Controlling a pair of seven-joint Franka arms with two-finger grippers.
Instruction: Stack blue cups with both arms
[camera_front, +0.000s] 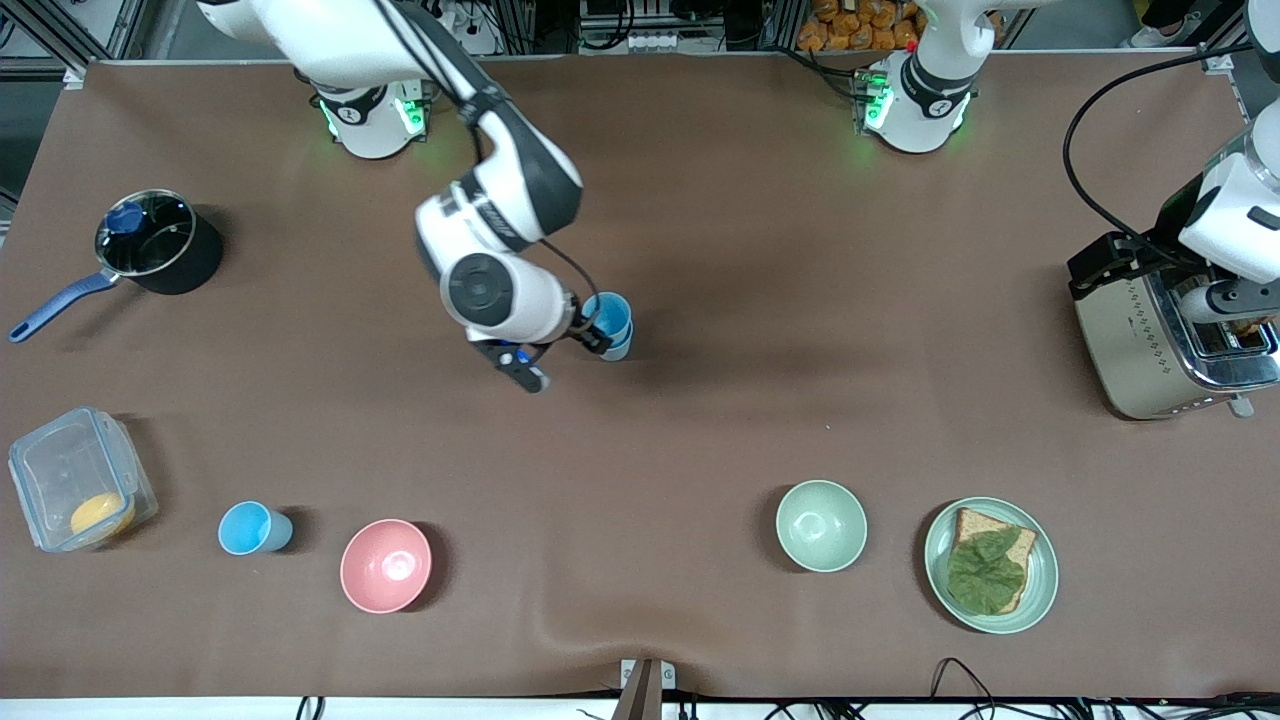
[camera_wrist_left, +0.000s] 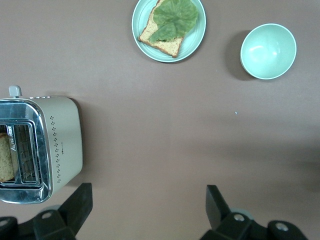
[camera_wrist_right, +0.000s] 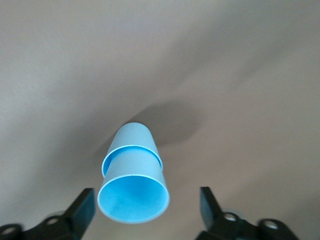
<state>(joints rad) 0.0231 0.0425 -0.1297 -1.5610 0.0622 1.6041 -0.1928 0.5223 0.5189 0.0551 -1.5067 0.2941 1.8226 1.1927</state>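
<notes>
Two blue cups stand nested as one stack mid-table; the brighter inner cup sits in the duller outer cup. My right gripper is open, clear of the inner cup and moving away from the stack. A third blue cup stands near the front edge, between the plastic box and the pink bowl. My left gripper is open and empty, up in the air beside the toaster, where the left arm waits.
A pink bowl and a pale green bowl sit near the front edge. A plate with bread and lettuce lies beside the green bowl. A dark pot and a plastic box are at the right arm's end.
</notes>
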